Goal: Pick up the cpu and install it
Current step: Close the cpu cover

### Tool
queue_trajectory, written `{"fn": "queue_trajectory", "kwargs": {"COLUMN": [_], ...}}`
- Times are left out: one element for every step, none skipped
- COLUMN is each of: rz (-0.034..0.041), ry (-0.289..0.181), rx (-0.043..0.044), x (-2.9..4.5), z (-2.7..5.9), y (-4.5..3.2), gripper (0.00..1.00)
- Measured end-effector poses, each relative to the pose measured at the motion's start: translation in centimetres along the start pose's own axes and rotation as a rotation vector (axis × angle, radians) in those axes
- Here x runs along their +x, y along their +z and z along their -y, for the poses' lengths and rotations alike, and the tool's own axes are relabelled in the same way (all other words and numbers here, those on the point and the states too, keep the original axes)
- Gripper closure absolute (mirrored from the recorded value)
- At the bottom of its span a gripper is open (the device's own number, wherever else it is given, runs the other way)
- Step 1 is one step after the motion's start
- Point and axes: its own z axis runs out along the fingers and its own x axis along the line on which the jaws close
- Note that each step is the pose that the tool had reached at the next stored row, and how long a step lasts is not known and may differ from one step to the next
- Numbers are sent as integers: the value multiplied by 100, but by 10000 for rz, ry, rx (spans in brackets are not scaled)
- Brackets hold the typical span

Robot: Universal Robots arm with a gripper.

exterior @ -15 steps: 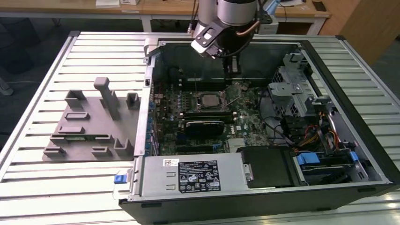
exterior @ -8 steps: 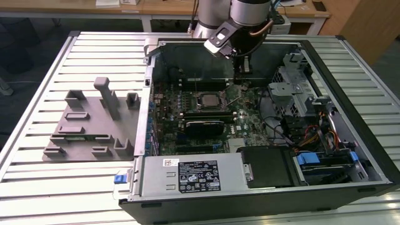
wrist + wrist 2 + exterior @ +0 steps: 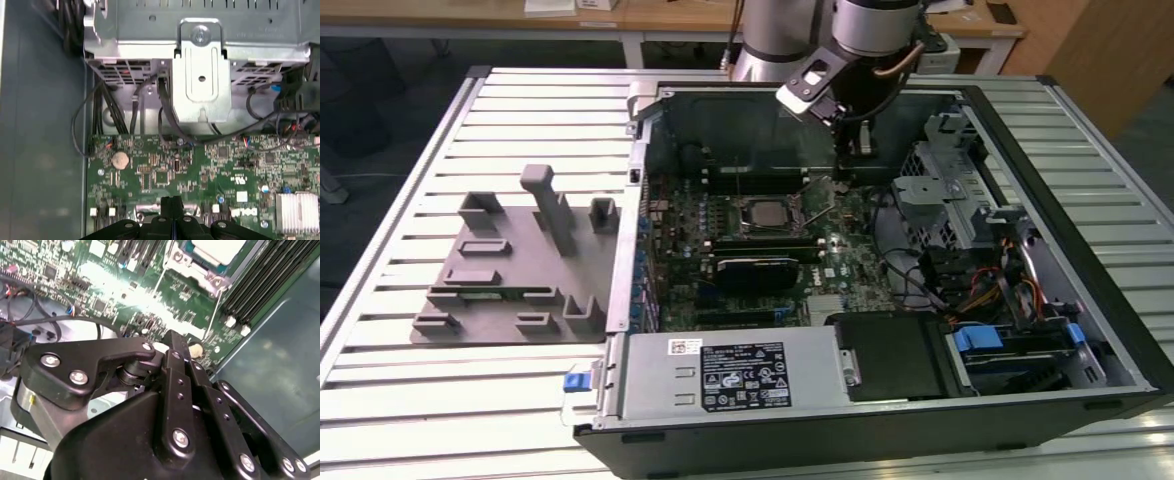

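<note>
1. One arm's tool (image 3: 174, 337) hovers over the green motherboard (image 3: 165, 170) inside the open computer case (image 3: 854, 445), fingers (image 3: 166, 207) pressed together, gripping nothing.
2. Silvery cpu (image 3: 758, 213) lies in the board's socket (image 3: 179, 259), near the tool, toward the exterior view's left.

The exterior view looks down from high and well back, taking in the whole open computer case (image 3: 720, 440) on the slatted table (image 3: 400, 400), with the gripper (image 3: 851, 172) low over the circuit board (image 3: 847, 262). The second wrist view sits tight behind the gripper (image 3: 175, 338), peering past its black links at the board (image 3: 185, 315) just beyond the jaws. The first wrist view, close too, faces down over the gripper (image 3: 172, 201) at the board (image 3: 165, 165) and a metal cage (image 3: 200, 75) ahead of the jaws. All three share that green board.
</note>
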Motion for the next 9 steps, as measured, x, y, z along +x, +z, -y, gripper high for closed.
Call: {"fn": "queue_trajectory", "kwargs": {"rz": [1,0,0,0,0,1,2,1,1], "ry": [0,-1,-1,-1,-1,0,-1,-1,-1], "rx": [0,0,1,1,3,5,9,13,18], "x": [0,1,1,2,2,3,3,4,4], "z": [-22,-46,-64,-78,-85,-91,-97,-101,-103], "y": [2,6,10,18,32,50,69,88,106], "gripper": [89,89,89,89,89,89,89,89,89]}}
